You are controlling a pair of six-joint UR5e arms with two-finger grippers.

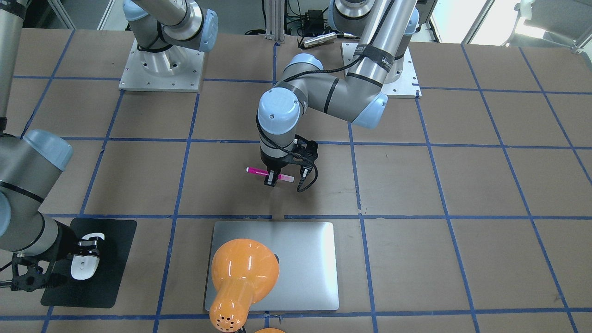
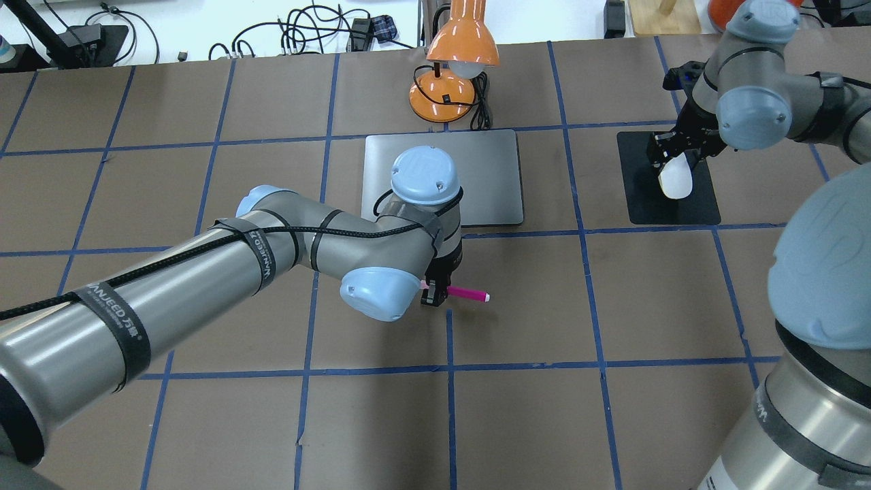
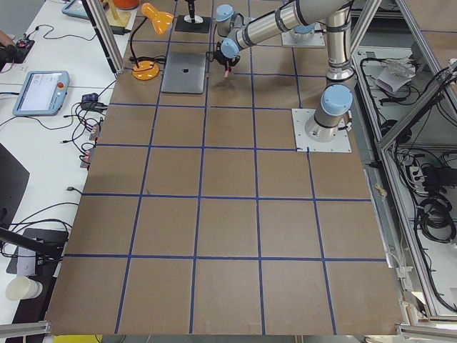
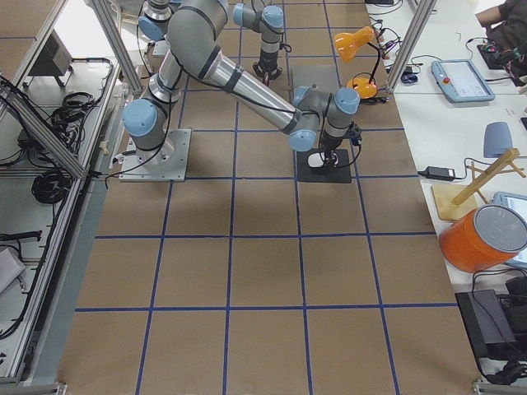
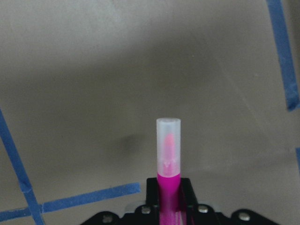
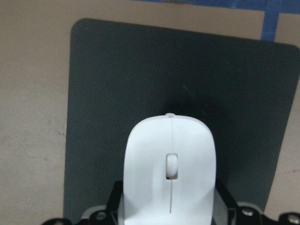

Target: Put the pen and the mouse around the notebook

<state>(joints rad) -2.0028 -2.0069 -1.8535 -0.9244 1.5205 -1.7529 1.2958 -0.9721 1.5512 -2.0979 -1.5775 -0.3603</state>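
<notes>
My left gripper (image 1: 272, 178) is shut on the magenta pen (image 1: 257, 170) and holds it level a little above the table, on the robot's side of the notebook (image 1: 305, 259). In the left wrist view the pen (image 5: 168, 154) points away with its pale end forward and its shadow on the table. The pen (image 2: 467, 293) sticks out right of the left gripper (image 2: 433, 294), below the silver notebook (image 2: 490, 170). My right gripper (image 2: 670, 162) is shut on the white mouse (image 2: 675, 180) over a black pad (image 2: 694, 205). The mouse (image 6: 169, 168) is in the lower middle of the right wrist view.
An orange desk lamp (image 2: 452, 75) stands beyond the notebook, and its shade (image 1: 243, 268) overhangs the notebook's left part in the front-facing view. The black pad (image 1: 115, 259) lies to the robot's right of the notebook. Blue tape lines grid the brown table.
</notes>
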